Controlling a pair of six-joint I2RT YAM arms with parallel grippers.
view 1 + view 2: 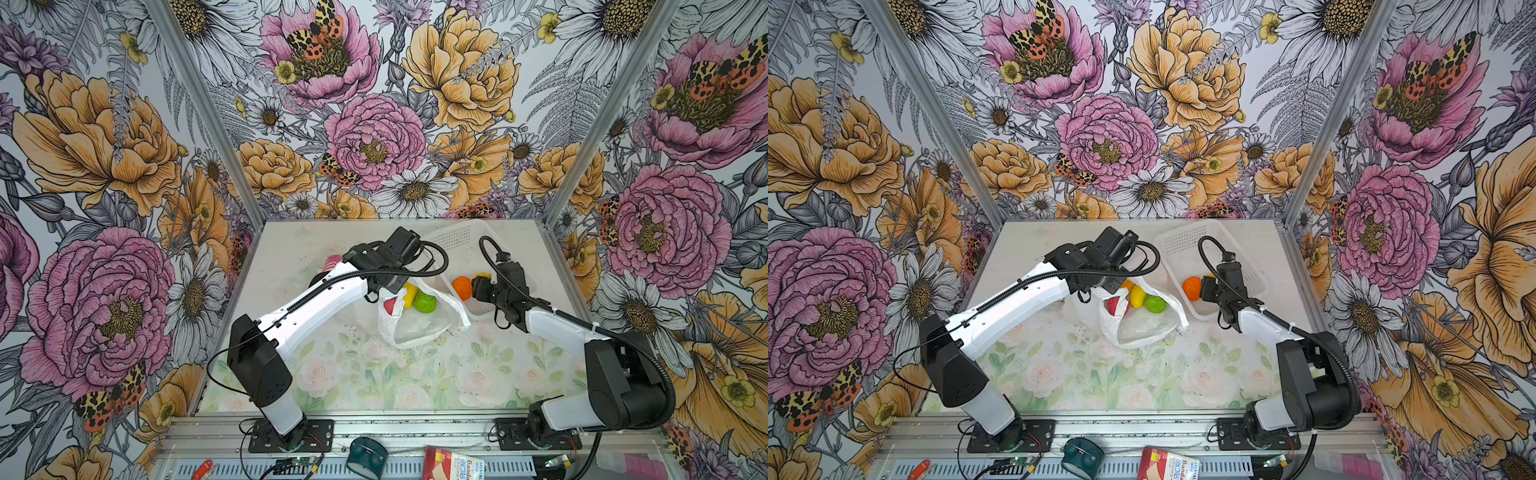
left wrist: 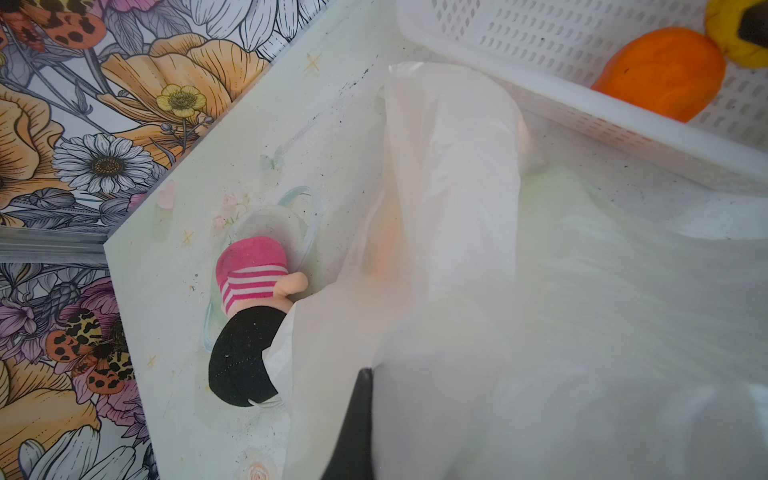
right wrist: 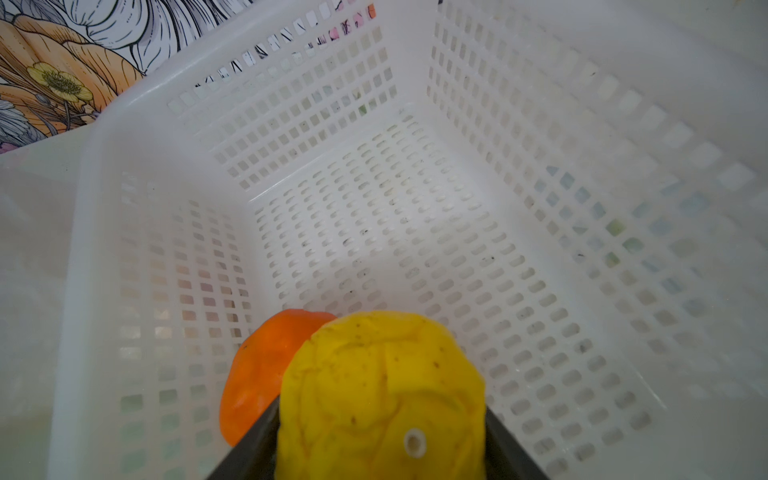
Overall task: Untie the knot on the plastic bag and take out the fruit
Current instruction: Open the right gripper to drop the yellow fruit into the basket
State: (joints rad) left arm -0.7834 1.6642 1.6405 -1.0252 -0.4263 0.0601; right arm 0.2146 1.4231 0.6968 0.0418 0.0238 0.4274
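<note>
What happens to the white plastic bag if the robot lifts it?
Probably floppy: the plastic bag lies crumpled and sagging on the table. Likely light too, since it looks thin and see-through. The green fruit at its mouth might roll out.

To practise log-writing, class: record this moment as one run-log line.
left tool: shut on thin white plastic bag | right tool: open around yellow toy fruit in white perforated basket | orange toy fruit: in basket

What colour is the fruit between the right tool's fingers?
Yellow; the fruit shows best in the right wrist view.
</note>
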